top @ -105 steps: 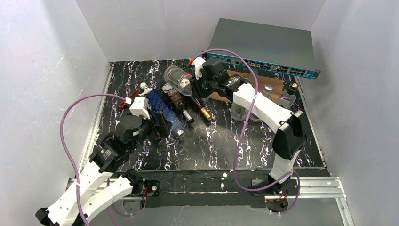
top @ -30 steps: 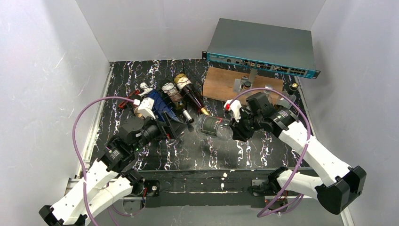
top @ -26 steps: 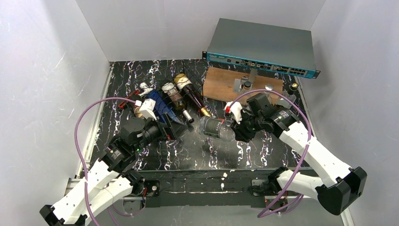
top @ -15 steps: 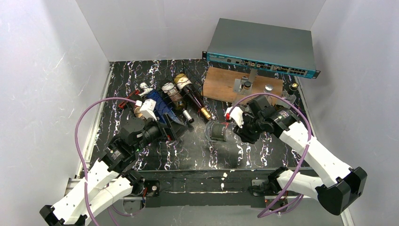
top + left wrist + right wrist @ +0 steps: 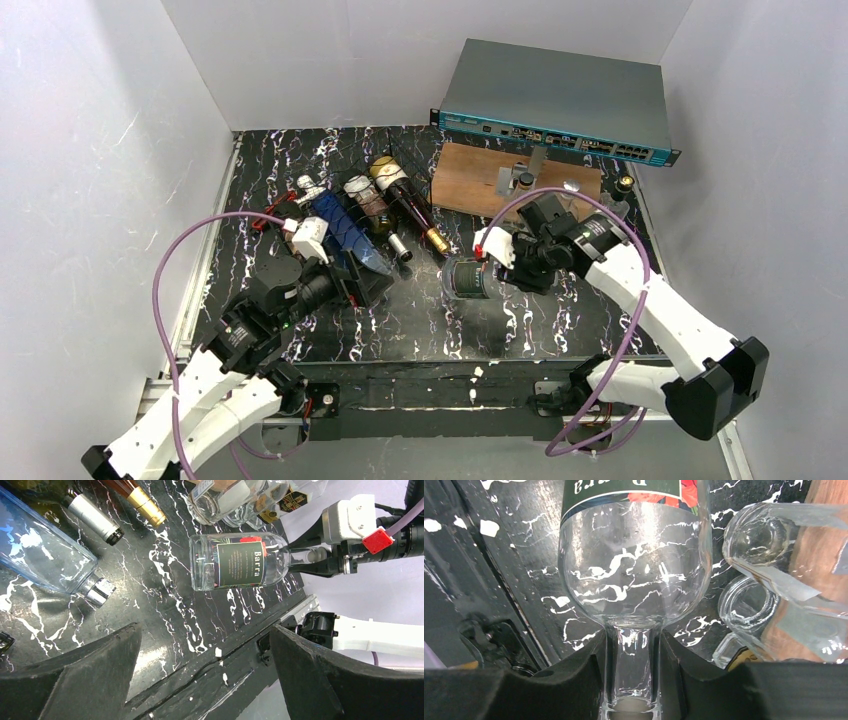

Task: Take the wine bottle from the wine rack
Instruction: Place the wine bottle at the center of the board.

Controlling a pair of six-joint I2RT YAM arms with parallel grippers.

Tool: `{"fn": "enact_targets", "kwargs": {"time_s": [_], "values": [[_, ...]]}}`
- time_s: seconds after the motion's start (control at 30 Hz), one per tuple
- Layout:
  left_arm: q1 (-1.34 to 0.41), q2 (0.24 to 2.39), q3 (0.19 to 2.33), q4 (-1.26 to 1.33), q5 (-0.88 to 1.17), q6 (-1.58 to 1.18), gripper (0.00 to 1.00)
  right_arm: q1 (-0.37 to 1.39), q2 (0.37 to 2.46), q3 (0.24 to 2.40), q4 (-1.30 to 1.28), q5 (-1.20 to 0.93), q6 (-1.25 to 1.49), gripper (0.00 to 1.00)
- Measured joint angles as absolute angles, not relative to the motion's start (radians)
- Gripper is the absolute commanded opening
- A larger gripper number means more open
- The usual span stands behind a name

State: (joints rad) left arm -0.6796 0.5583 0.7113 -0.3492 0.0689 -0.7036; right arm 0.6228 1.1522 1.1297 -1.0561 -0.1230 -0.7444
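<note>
The wine bottle (image 5: 467, 279) is clear glass with a dark green label. My right gripper (image 5: 497, 268) is shut on its neck (image 5: 631, 665), a finger on each side. The bottle (image 5: 235, 562) hangs tilted, base down, over the dark marbled table, off to the right of the wine rack (image 5: 353, 218). That black wire rack holds a blue bottle (image 5: 345, 238) and two dark bottles (image 5: 405, 205). My left gripper (image 5: 365, 280) stands open by the blue bottle's cap end, with nothing between its fingers (image 5: 90, 670).
A brown wooden board (image 5: 470, 180) with small items lies behind the right gripper, and a grey network switch (image 5: 555, 95) sits behind it. Clear glass jars (image 5: 769, 540) stand right beside the held bottle. The metal front rail (image 5: 480, 385) runs along the near edge.
The right gripper carried the bottle from the rack to the table's middle right, then swung its base round toward the near side. The left arm moved slightly right and toward the near side, still open.
</note>
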Motion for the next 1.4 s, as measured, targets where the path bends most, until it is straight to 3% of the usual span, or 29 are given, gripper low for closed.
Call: {"fn": "enact_targets", "kwargs": {"time_s": [0.77, 1.4], "values": [[-0.680, 0.485, 0.751, -0.436, 0.092, -0.632, 0.99, 0.637, 1.296, 1.311, -1.193, 0.027, -0.993, 0.01], [-0.679, 0.452, 0.710, -0.467, 0.094, -0.647, 0.99, 0.836, 1.463, 1.403, -1.235, 0.279, -1.062, 0.01]]}}
